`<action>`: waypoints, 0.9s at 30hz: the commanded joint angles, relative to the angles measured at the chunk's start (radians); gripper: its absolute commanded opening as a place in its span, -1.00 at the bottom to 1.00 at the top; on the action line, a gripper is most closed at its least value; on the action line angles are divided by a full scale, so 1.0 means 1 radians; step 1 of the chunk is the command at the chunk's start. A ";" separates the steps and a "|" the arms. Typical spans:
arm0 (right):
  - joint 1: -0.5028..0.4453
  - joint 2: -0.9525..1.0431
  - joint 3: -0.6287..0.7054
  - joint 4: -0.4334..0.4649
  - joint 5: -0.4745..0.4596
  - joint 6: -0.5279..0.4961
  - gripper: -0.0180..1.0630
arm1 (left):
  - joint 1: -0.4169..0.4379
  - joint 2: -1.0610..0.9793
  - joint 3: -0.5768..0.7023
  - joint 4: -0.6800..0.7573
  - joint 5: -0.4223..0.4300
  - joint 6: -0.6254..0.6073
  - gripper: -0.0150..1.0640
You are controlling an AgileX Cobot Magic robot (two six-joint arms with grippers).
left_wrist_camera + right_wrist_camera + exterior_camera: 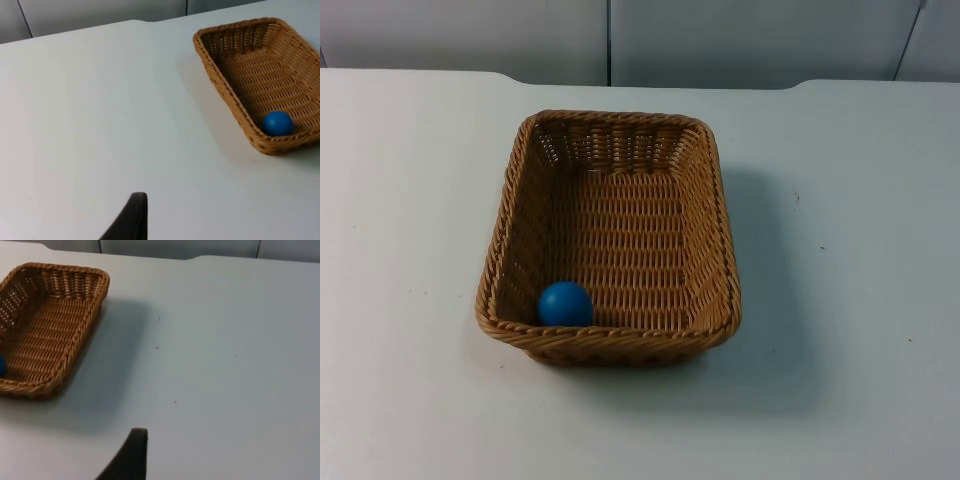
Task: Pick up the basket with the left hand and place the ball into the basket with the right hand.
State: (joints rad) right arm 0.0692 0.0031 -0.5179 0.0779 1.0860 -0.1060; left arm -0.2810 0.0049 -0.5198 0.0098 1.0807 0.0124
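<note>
From the top view, the blue ball is already lying inside the wicker basket, in its near left corner, and the basket is resting on the white tabletop; the task is looking finished.

From the left wrist view, the left hand is waiting well apart from the basket; its opening I cannot tell. The ball is touching the woven wall.

From the right wrist view, the right hand is also waiting away from the basket, state unclear.
</note>
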 commanded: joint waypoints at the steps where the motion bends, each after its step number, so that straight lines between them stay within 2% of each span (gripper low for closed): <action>1: 0.001 -0.003 0.006 0.007 -0.004 0.003 0.90 | -0.002 -0.005 0.006 -0.010 -0.001 0.002 0.91; 11: 0.038 -0.003 0.006 0.007 -0.005 0.001 0.90 | -0.002 -0.005 0.006 -0.010 -0.001 0.002 0.91; 14: 0.039 -0.003 0.006 0.007 -0.005 0.001 0.90 | 0.020 -0.005 0.006 -0.010 -0.001 0.003 0.91; 18: -0.050 -0.003 0.006 0.007 -0.005 0.001 0.90 | 0.134 -0.005 0.006 -0.003 -0.001 0.003 0.91; 19: -0.050 -0.003 0.006 0.007 -0.005 0.001 0.90 | 0.134 -0.005 0.006 -0.003 -0.001 0.003 0.91; 23: -0.127 -0.003 0.006 0.007 -0.005 0.001 0.90 | 0.262 -0.005 0.006 -0.003 -0.002 0.003 0.91; 24: -0.127 -0.003 0.006 0.007 -0.005 0.001 0.90 | 0.262 -0.005 0.006 -0.003 -0.002 0.003 0.91; 27: -0.150 -0.003 0.006 0.007 -0.005 0.001 0.90 | 0.333 -0.005 0.006 -0.003 -0.002 0.003 0.91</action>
